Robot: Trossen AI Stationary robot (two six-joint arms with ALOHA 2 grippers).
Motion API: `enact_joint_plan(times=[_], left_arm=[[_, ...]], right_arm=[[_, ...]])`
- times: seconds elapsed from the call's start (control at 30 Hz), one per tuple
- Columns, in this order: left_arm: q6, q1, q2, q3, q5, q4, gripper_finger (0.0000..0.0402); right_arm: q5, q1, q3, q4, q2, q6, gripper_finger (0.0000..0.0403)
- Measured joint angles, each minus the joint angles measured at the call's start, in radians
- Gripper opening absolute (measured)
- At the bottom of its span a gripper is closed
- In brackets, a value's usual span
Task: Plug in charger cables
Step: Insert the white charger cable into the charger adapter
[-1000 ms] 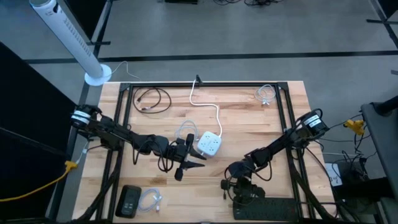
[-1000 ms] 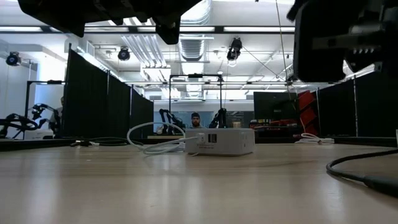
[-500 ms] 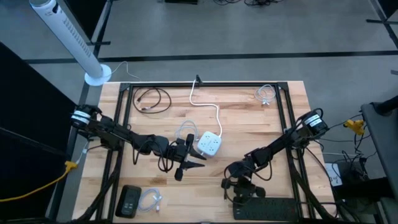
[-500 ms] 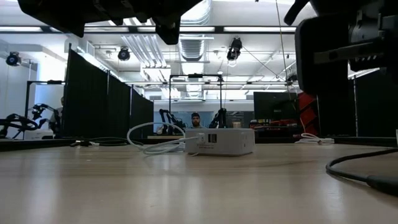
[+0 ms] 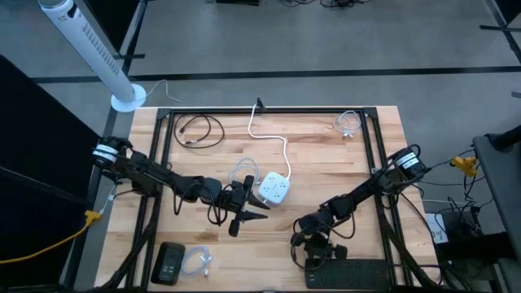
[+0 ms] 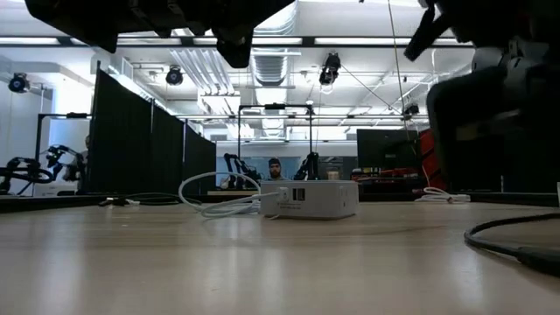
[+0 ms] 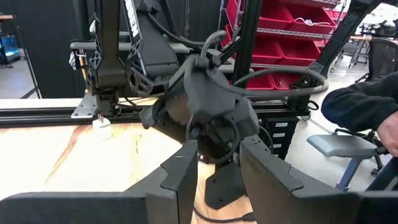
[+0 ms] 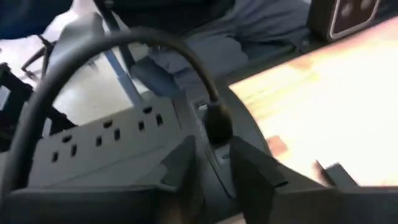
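My right gripper (image 5: 313, 244) is near the table's near edge, at the end of the long black power strip (image 5: 350, 273), letting go of the plug of a black cable (image 8: 217, 126). My left gripper (image 5: 247, 213) hovers open just left of the white socket cube (image 5: 274, 189), holding nothing. A translucent cable lies by it. More coils lie on the table: black (image 5: 199, 130) at far left, white (image 5: 348, 124) at far right, translucent (image 5: 198, 262) at near left. My right gripper's two fingers have parted from the black cable's plug (image 8: 217, 126), which is just beyond their tips in the right wrist view. The plug is over the power strip's end (image 8: 106, 142). The cable arches up from the plug and back past the gripper, slack.
The cube's thick white cord (image 5: 269, 138) runs to the far edge. A black box (image 5: 169, 262) sits at the near left corner. A black cable (image 6: 512, 238) lies on the table in the low view. Black frame rails cross both sides of the table. A person's sleeve (image 7: 360, 102) shows beyond the table.
My right gripper has sunk a little and turned. The left arm has kept still.
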Motion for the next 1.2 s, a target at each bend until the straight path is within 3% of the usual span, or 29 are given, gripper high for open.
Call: enact_joint_plan(times=[0.1,0.23,0.4,0.6,0.7,0.83,1.0,1.2], left_arm=[[-0.003,0.0,-0.006,-0.001,-0.001,-0.008,0.0104],[-0.003,0.0,-0.022,-0.001,-0.001,-0.017,0.0105],[-0.003,0.0,-0.043,-0.001,-0.001,-0.028,0.0103],[-0.003,0.0,-0.053,-0.001,-0.001,-0.052,0.0104],[-0.003,0.0,-0.054,-0.001,-0.001,-0.098,0.0103],[-0.003,0.0,-0.054,-0.001,-0.001,-0.132,0.0105],[0.02,-0.001,-0.054,-0.001,0.0,-0.144,0.0103],[0.032,-0.002,-0.054,-0.001,0.0,-0.211,0.0109]], right_arm=[[-0.004,-0.004,0.007,-0.018,0.0,-0.001,0.0134],[0.065,-0.005,0.034,-0.099,-0.031,-0.046,0.0167],[0.25,-0.009,0.078,-0.258,-0.109,-0.142,0.0178],[0.508,-0.015,0.124,-0.462,-0.21,-0.135,0.017],[0.659,-0.029,0.157,-0.622,-0.259,-0.025,0.0169],[0.835,-0.069,0.207,-0.865,-0.318,0.28,0.0175],[0.872,-0.143,0.224,-1.189,-0.372,0.482,0.0188],[0.867,-0.194,0.186,-1.372,-0.388,0.375,0.0201]])
